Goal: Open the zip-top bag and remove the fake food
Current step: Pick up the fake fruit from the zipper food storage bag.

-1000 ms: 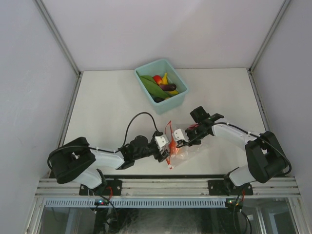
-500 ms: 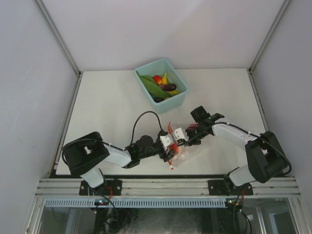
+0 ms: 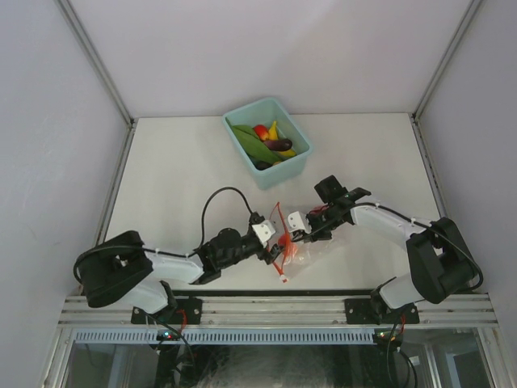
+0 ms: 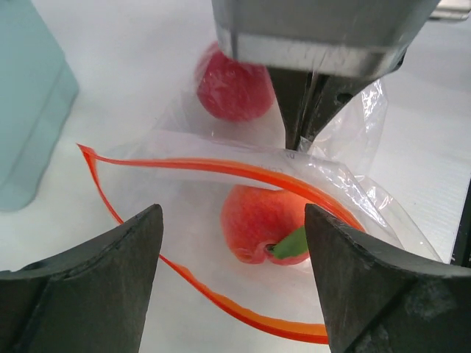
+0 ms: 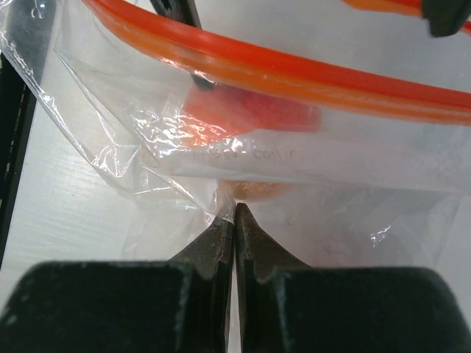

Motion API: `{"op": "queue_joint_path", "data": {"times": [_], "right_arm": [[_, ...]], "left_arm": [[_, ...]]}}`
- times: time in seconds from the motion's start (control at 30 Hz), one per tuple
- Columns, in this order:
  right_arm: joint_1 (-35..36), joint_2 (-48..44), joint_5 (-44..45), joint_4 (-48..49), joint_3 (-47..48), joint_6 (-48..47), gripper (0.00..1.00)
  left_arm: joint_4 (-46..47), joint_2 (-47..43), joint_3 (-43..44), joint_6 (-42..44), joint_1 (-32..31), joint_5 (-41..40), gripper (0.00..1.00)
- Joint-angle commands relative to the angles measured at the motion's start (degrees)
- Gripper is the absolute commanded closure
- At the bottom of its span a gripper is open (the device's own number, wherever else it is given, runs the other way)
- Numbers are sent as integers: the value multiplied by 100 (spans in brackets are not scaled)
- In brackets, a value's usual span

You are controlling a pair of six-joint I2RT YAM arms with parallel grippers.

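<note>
With the zip-top bag (image 3: 296,247) lying on the table (image 3: 178,186) between the arms, its film pinched by the right gripper (image 5: 234,213), jaws pressed together, the left gripper (image 4: 232,220), jaws spread at the open mouth, was best eased in low so the peach (image 4: 254,220) was straddled, not pushed.
</note>
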Motion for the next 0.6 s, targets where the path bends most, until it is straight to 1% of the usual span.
{"op": "queue_joint_path", "data": {"times": [0.0, 0.13, 0.3, 0.43, 0.57], "right_arm": [[15, -8, -224, 98, 216, 81, 100], [15, -11, -224, 103, 216, 85, 100], [15, -31, -224, 91, 217, 83, 100], [16, -22, -232, 88, 218, 77, 100], [24, -23, -241, 98, 218, 93, 100]], "left_arm": [[-220, -462, -100, 391, -27, -97, 19], [-511, -451, 37, 741, -29, 382, 19], [-774, -97, 296, 839, -26, 869, 21], [-743, 186, 499, 753, -30, 938, 21], [-448, 526, 669, 536, -25, 878, 21]]}}
